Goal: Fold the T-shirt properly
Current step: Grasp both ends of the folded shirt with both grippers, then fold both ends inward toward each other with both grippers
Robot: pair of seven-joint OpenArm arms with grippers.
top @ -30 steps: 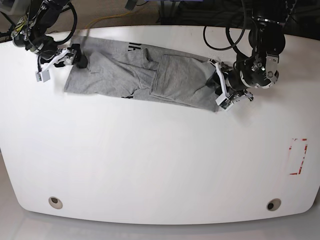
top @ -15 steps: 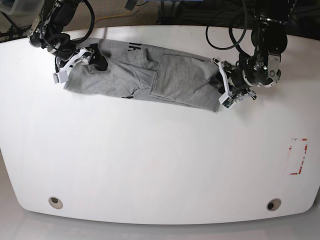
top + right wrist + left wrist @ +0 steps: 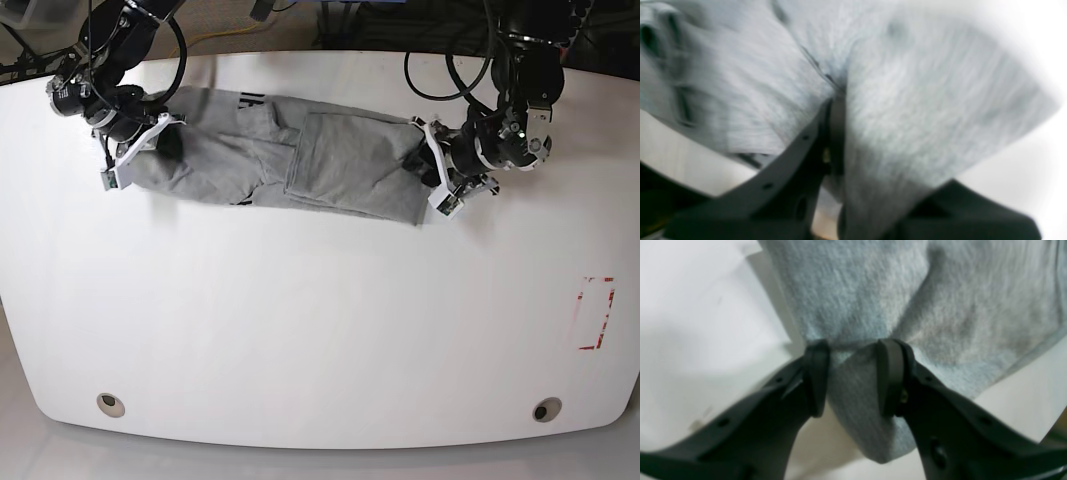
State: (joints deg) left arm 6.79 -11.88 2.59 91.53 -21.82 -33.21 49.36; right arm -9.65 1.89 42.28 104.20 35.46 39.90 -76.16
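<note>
The T-shirt [image 3: 290,165] is stretched flat along the far edge of the table [image 3: 320,330]. One end is pinched by the left hand [image 3: 851,376], the other clamped by the right hand [image 3: 836,140]. Red tape [image 3: 597,312] is stuck near the table's right edge, well apart.

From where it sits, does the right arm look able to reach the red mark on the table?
Probably not as things stand: the right gripper is closed on the T-shirt at the opposite end from the red mark, with the left gripper far nearer.

soft matt cloth T-shirt [image 3: 300,160], glossy table [image 3: 320,320]
</note>
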